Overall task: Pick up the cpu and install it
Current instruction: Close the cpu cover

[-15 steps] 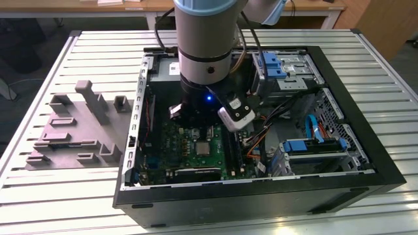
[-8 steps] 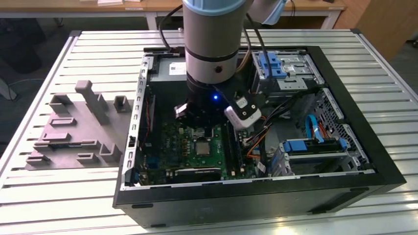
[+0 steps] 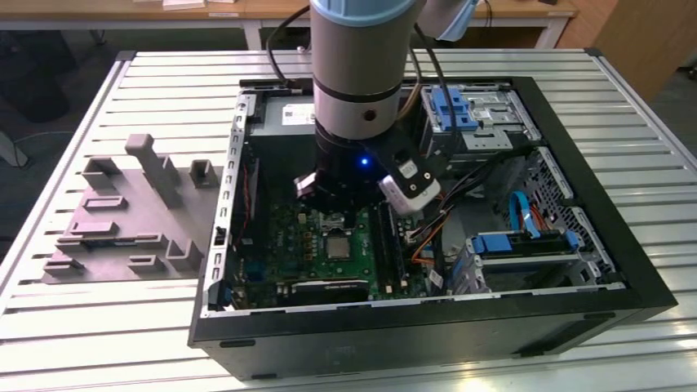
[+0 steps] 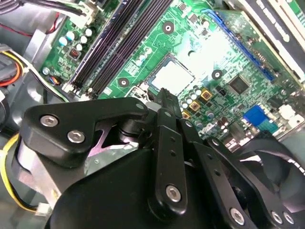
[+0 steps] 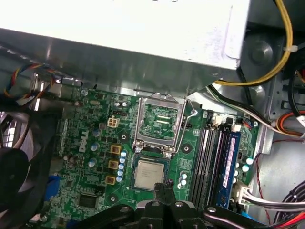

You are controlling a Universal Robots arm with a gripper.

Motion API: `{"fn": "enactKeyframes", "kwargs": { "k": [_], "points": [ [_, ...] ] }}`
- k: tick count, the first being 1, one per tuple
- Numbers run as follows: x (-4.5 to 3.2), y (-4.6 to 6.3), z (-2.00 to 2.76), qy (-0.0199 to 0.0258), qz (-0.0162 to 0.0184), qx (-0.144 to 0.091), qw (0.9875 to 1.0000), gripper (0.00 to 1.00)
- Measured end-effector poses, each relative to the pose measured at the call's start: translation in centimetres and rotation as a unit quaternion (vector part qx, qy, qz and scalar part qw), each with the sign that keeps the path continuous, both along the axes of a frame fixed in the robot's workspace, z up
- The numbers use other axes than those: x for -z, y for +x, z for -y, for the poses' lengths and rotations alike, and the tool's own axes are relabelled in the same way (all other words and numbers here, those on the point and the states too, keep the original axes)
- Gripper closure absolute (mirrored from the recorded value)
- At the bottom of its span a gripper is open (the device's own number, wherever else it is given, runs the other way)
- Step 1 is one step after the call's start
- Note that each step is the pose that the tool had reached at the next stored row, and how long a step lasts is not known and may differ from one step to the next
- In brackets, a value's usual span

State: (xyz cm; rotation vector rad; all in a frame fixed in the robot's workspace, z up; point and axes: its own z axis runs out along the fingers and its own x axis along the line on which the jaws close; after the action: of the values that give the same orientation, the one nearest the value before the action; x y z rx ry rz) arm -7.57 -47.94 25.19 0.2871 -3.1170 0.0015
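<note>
Your pincer (image 5: 164, 187) (image 4: 164, 98): fingertips were pressed together in both wrist views, gripping nothing, tips right at one edge of the cpu (image 5: 150, 174) (image 4: 172, 76); contact not clear. The cpu lay flat, seated on the green board (image 5: 76, 171), hinged metal frame (image 5: 159, 119) standing open just beside it. Memory slots (image 5: 209, 152) ran near. All sat inside the open computer case (image 3: 381, 347)

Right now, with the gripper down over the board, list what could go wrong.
1. The gripper hangs close to the edge of the cpu; a sideways nudge might shift the chip in its seat.
2. The socket frame stands open, so nothing clamps the chip yet.
3. Loose cables run inside the case near the board and might snag.
</note>
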Motion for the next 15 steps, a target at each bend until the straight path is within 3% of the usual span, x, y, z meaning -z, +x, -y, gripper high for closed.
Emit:
{"fn": "enactKeyframes", "kwargs": {
  "k": [3,5,6,15],
  "points": [
    [0.04,0.01,0.0,0.0,0.0,-0.027,0.9996,0.89],
    [0.08,0.01,0.0,0.0001,0.0001,-0.063,0.998,0.89],
    [0.09,0.02,0.0,0.0001,0.0001,-0.069,0.9976,0.89],
    [0.12,0.14,0.0,0.0001,0.0001,-0.074,0.9973,0.89]
  ]
}}
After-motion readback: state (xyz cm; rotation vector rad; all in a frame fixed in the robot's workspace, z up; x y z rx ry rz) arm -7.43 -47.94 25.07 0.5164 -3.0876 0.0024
